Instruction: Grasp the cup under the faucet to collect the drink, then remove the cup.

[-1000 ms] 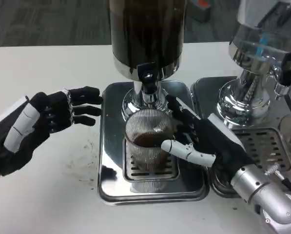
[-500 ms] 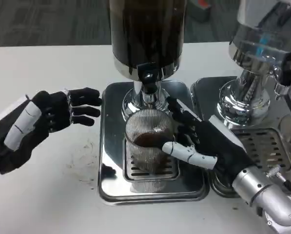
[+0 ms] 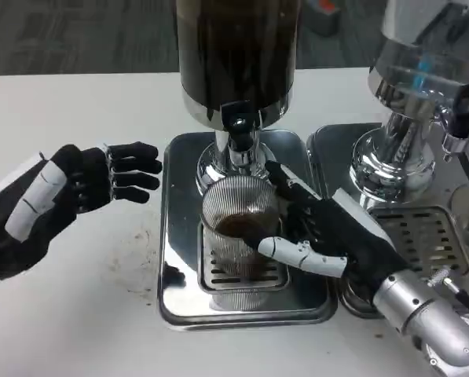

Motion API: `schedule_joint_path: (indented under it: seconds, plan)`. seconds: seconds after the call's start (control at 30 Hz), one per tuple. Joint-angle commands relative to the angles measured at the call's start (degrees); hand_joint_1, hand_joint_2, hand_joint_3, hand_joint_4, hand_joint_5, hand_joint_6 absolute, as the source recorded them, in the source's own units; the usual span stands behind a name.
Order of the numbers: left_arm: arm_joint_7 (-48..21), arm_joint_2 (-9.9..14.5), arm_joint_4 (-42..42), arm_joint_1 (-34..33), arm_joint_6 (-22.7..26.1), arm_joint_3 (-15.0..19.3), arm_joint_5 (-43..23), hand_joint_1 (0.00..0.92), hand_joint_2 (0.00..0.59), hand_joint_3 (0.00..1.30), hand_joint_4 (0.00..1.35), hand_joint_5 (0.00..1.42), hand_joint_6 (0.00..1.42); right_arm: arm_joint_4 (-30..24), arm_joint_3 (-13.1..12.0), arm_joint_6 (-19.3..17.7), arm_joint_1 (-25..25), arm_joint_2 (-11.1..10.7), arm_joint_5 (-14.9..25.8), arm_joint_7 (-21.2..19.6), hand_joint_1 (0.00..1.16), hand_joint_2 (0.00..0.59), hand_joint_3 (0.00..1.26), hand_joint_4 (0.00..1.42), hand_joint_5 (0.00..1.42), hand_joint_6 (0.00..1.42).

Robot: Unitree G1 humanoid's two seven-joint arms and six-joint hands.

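Right hand (image 3: pixel 328 232) is open around the cup (image 3: pixel 238 228), thumb across the front wall, other fingers reaching round the far side, not yet gripping the glass. That cup is ribbed and clear with dark drink in the bottom, standing upright on the slotted grate (image 3: pixel 242 271), directly beneath the faucet (image 3: pixel 238 129). Above the cup rises the dispenser (image 3: pixel 238 59), its tank full of dark liquid, its chrome foot just behind the cup. Under the cup, a shiny steel tray (image 3: pixel 179 228) carries grate and dispenser alike. Left of the cup, off the tray and over the white desk (image 3: pixel 77 314), the left hand (image 3: pixel 85 188) hovers, fingers apart and pointing toward the cup, holding nothing and touching nothing. Right of the cup stands a second dispenser (image 3: pixel 411 94) on its own tray (image 3: pixel 423 236).
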Motion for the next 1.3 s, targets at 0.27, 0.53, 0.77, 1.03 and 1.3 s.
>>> schedule_joint_path:
  seconds: [0.27,0.53,0.77,1.03,1.3]
  plan:
    - [0.20,1.32,1.20,-1.16,-1.19,-0.46,0.82,0.000,0.151,0.34,0.30,0.32,0.36,-1.68,1.19,-0.97,1.07,-0.80,-3.06,-1.34,0.54,0.157,0.00,0.00,0.00,0.03]
    - [0.38,1.51,1.06,-0.78,-1.08,-0.64,0.94,0.000,0.149,0.35,0.30,0.32,0.36,-2.67,1.87,0.13,1.53,-0.57,-5.62,-3.13,0.56,0.160,0.00,0.00,0.00,0.04]
    - [0.61,1.69,0.68,-0.24,-0.98,-0.78,1.00,0.000,0.149,0.35,0.30,0.32,0.37,-2.79,2.96,0.62,1.36,-0.05,-7.49,-4.04,0.56,0.159,0.00,0.00,0.00,0.05]
    - [0.86,1.79,0.50,0.22,-1.03,-1.03,1.19,0.000,0.145,0.35,0.31,0.32,0.37,-2.21,3.72,0.71,0.82,0.71,-7.69,-4.23,0.56,0.161,0.00,0.00,0.00,0.05]
    - [1.14,1.83,0.19,0.68,-1.11,-1.27,1.40,0.000,0.144,0.36,0.31,0.32,0.37,-1.09,4.83,0.99,-0.08,1.81,-7.86,-4.73,0.54,0.162,0.00,0.00,0.00,0.07]
